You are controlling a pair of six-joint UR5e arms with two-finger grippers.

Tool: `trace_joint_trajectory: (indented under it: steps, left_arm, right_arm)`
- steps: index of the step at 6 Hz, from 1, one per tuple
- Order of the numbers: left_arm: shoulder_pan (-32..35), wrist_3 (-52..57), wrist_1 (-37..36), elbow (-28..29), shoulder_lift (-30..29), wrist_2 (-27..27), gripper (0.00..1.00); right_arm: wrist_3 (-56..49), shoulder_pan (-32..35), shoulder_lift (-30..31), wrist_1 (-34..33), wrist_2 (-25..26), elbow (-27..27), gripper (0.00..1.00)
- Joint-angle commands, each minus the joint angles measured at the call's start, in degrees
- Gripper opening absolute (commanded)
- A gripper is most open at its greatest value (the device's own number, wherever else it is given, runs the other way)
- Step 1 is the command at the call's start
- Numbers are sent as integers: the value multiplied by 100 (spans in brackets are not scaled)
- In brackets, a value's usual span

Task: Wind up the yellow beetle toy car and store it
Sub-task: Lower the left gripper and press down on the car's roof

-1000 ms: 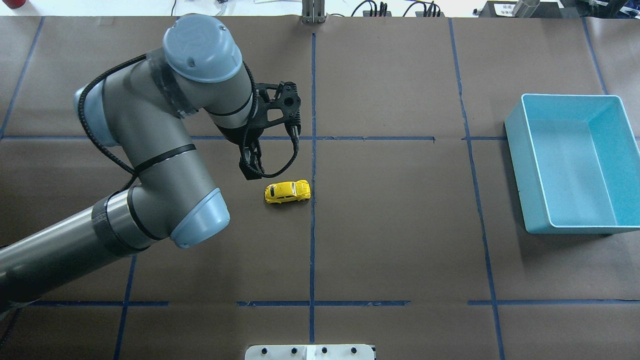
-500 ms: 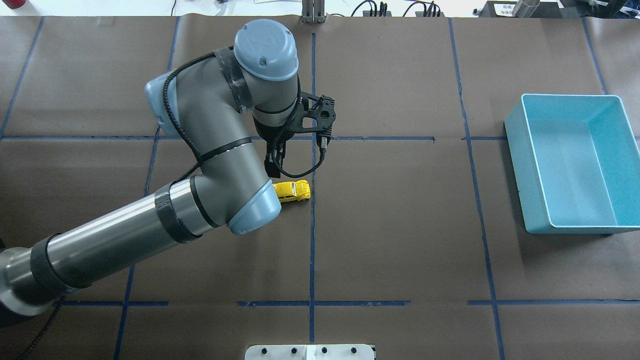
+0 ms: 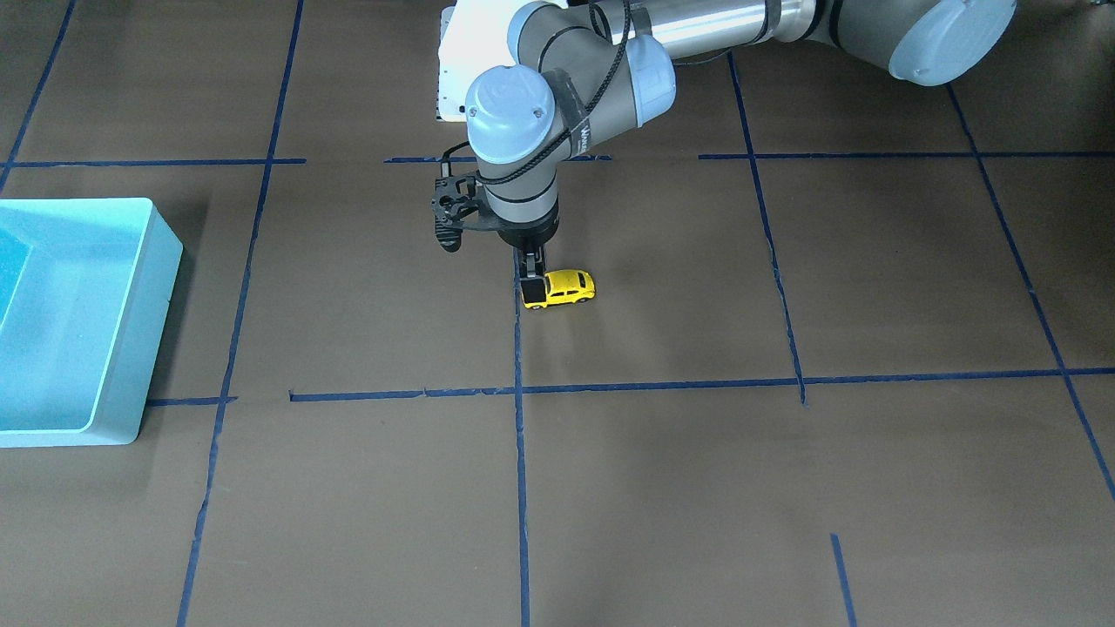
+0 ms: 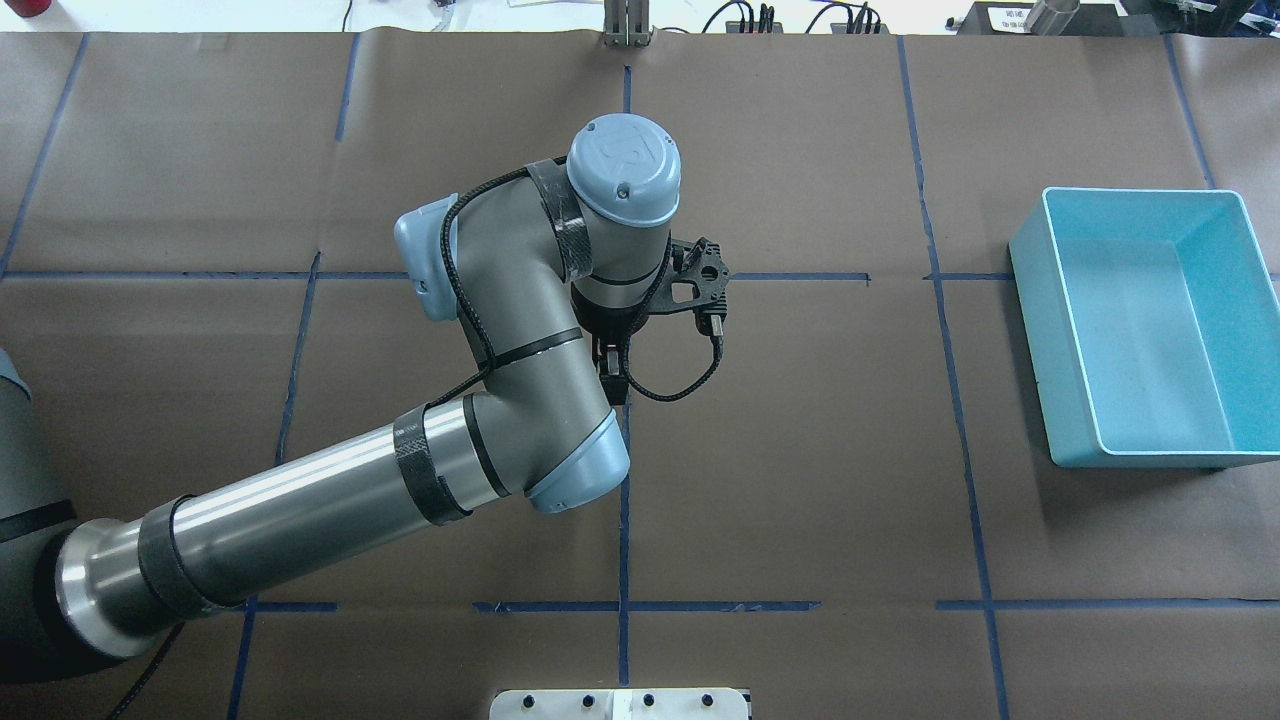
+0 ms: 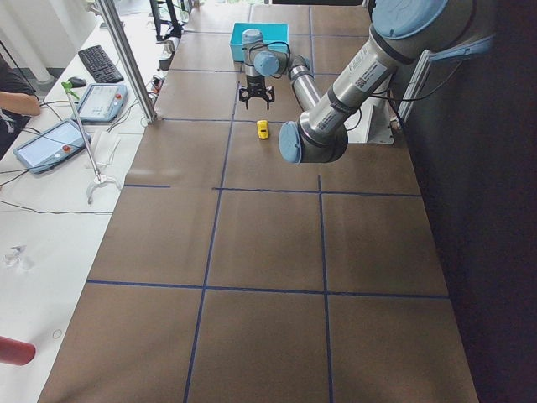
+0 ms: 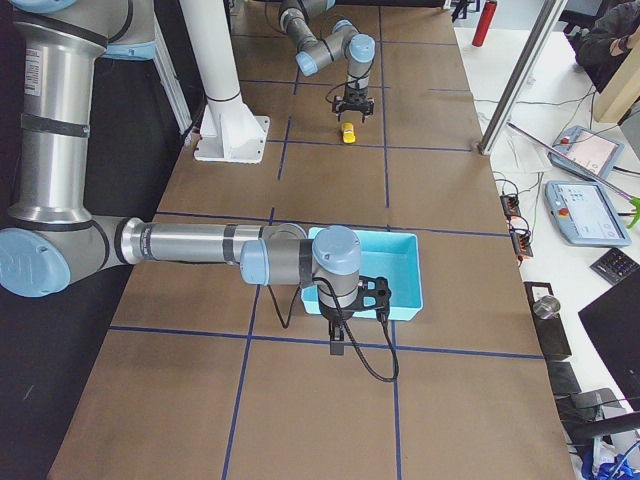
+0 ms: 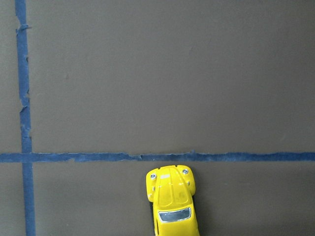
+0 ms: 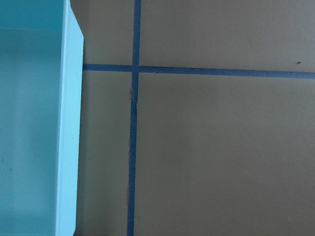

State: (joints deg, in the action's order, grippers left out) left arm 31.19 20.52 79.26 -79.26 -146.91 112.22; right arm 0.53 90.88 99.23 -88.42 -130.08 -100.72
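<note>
The yellow beetle toy car (image 3: 571, 286) stands on the brown table paper beside a blue tape line, near the table's middle. My left gripper (image 3: 531, 294) points straight down over one end of the car, and a finger (image 3: 530, 287) hides that end. Its jaws look open with nothing in them. In the overhead view the left arm hides the car, and only the fingers (image 4: 613, 382) show. The left wrist view shows the car (image 7: 172, 202) at the bottom edge. My right gripper (image 6: 337, 348) hangs beside the bin; I cannot tell whether it is open or shut.
A light blue bin (image 4: 1062, 400) stands at the table's right side, nothing in it. It also shows in the front-facing view (image 3: 131, 331) and the right wrist view (image 8: 69, 123). Blue tape lines cross the brown paper. A white base plate (image 4: 620, 704) sits at the near edge.
My left arm has swung to the right until the gripper is over the car. The arm now hides the car in the overhead view. The car has not moved.
</note>
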Motion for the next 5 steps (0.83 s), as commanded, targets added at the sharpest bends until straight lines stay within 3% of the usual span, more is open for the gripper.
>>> trace_joint_trajectory:
  steps: [1,5]
  left_arm:
    - [-60,-294,28,269,-22,-33,100]
    - [-209,-294,159,797,-179,-560,100]
  right_arm:
    - [0,0,0,0,0,0,100]
    - [0,0,0,0,0,0,100]
